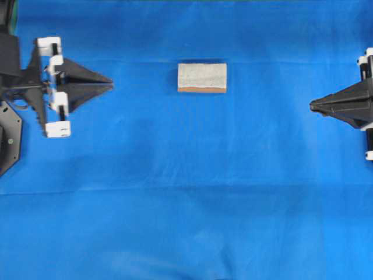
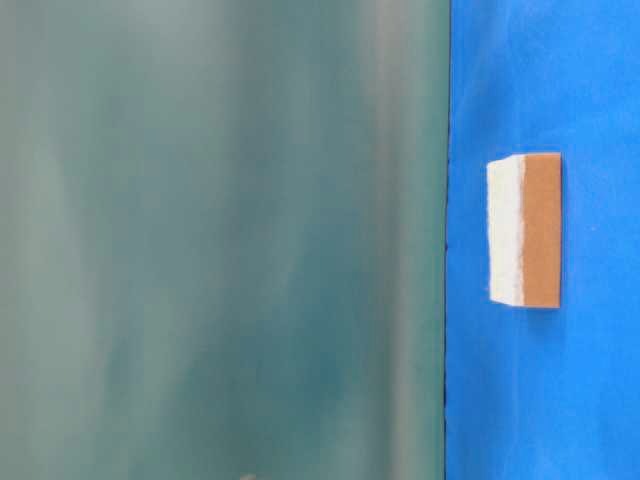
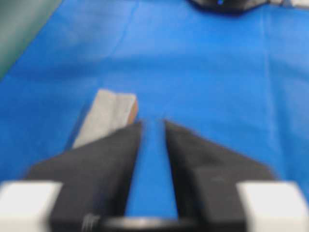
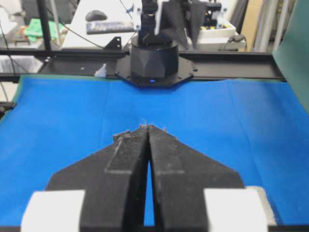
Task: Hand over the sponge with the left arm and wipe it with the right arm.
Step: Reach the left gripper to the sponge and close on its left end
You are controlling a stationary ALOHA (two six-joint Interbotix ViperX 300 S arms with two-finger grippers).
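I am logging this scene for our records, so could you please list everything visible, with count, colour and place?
sponge: one, grey-white speckled top over an orange-brown layer, lying on the cloth in the upper middle of the overhead view, apart from both grippers.
blue cloth: one, blue, covering the whole table.
green panel: one, dull green, along the cloth's edge in the table-level view.
left gripper: one, black with white brackets, at the overhead view's left edge, fingertips slightly parted, holding nothing.
right gripper: one, black with white brackets, at the right edge, fingers together, holding nothing.
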